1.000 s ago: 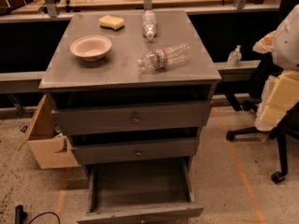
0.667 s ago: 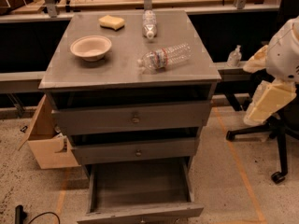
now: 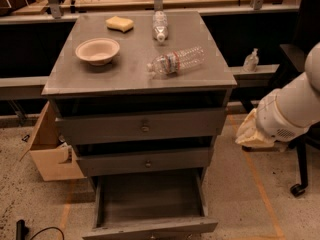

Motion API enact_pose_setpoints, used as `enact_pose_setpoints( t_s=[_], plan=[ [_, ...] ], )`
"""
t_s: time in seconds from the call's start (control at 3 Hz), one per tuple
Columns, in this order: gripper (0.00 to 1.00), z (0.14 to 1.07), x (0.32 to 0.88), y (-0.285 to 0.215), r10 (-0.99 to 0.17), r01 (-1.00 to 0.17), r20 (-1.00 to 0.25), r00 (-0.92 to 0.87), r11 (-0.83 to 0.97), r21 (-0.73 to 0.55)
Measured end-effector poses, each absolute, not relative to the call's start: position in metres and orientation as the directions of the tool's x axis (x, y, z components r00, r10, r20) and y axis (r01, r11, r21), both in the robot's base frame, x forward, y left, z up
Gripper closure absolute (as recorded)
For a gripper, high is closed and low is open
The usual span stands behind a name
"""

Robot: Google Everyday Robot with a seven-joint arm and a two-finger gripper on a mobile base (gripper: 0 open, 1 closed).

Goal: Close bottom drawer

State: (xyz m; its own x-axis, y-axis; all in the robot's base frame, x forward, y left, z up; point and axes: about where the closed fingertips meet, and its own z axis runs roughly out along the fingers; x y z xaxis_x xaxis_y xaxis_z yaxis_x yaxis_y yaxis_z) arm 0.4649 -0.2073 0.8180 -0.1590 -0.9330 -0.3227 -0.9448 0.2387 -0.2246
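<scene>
Gripper (image 3: 248, 132), a cream-coloured end on the white arm (image 3: 292, 106), hangs in the air to the right of the cabinet, about level with the top drawer and well apart from every drawer front. How wide it stands, and whether it grips anything, does not show.

Lowest in the cabinet, the bottom drawer (image 3: 150, 200) is pulled far out toward the camera. It is a plain grey box with low side walls, its bare grey floor in view. Its slim front panel runs left to right along the lower edge of the frame and is partly cut off there. The box's length runs from the cabinet out toward the viewer.

Above it, the middle drawer and the taller top drawer (image 3: 144, 126) each carry a small round knob, with a dark gap over each front.

On the cabinet top (image 3: 125, 76) sit a pale bowl (image 3: 97, 50), a yellow sponge (image 3: 119, 23) and two clear plastic bottles lying on their sides, one near the back (image 3: 160, 25), one nearer the front (image 3: 176, 61). A cardboard box (image 3: 50, 151) stands on the floor just left of the cabinet.
</scene>
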Motion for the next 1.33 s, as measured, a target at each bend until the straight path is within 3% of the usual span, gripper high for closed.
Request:
enact_pose_setpoints(
  t_s=[0.33, 0.67, 1.33],
  plan=[
    [0.95, 0.748, 0.462, -0.194, -0.92, -0.952, -0.372, -0.124, 0.216, -0.215],
    [1.0, 0.663, 0.475, -0.168, -0.913, -0.959, -0.392, -0.109, 0.201, -0.202],
    [1.0, 0.662, 0.491, -0.167, -0.904, -0.94, -0.413, -0.109, 0.229, -0.254]
  ],
)
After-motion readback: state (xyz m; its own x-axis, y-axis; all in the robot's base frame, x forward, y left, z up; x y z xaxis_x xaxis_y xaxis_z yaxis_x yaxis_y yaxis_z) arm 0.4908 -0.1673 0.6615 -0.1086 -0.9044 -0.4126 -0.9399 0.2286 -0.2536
